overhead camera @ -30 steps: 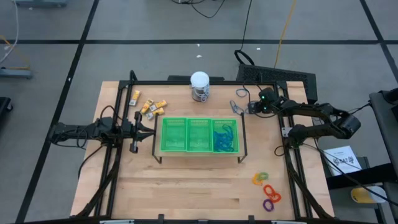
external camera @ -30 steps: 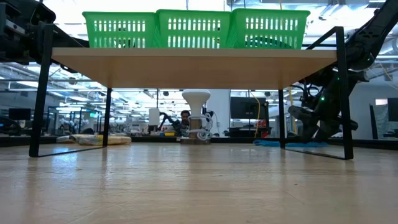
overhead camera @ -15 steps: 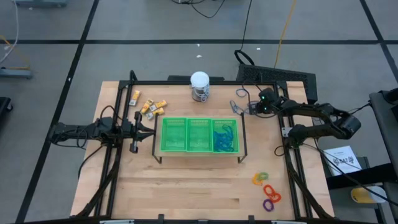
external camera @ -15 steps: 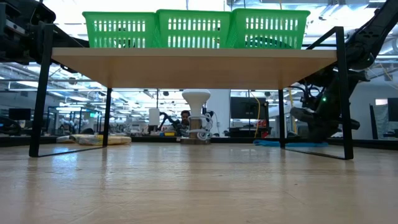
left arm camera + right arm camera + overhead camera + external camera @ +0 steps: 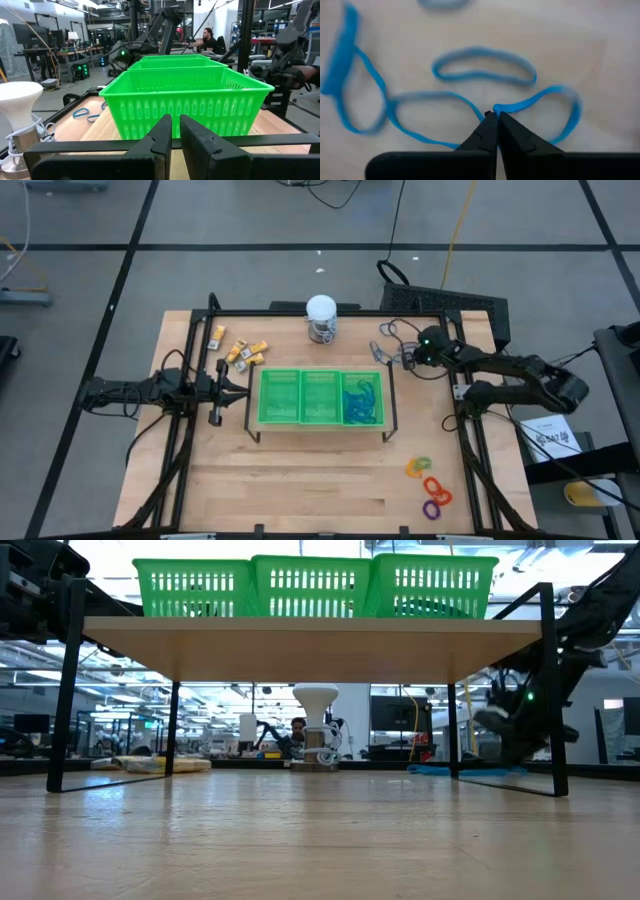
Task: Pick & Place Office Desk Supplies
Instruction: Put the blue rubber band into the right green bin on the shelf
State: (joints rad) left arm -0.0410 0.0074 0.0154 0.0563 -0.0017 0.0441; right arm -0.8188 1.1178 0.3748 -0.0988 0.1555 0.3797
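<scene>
Your right gripper (image 5: 495, 116) has closed since a second ago: its fingers, spread then over the loose bands at the table's back right, are now pinched together on a thin blue rubber band (image 5: 540, 107), and the arm has shifted slightly toward the table's right edge. More blue bands (image 5: 485, 70) lie on the wood just beyond the pinched one, untouched. The left gripper (image 5: 175, 135) is as it was, fingers slightly apart on nothing, parked at the left end of the green three-compartment tray (image 5: 320, 397).

The tray's right compartment already holds a tangle of blue bands (image 5: 362, 402). The yellow-and-white pieces (image 5: 240, 351) sit at the back left; the orange, purple and green rings (image 5: 428, 485) lie at the front right, near the table edge. You have open wood across the front of the table (image 5: 300, 490). The white-topped jar (image 5: 321, 318) stands at the back edge, between the two groups.
</scene>
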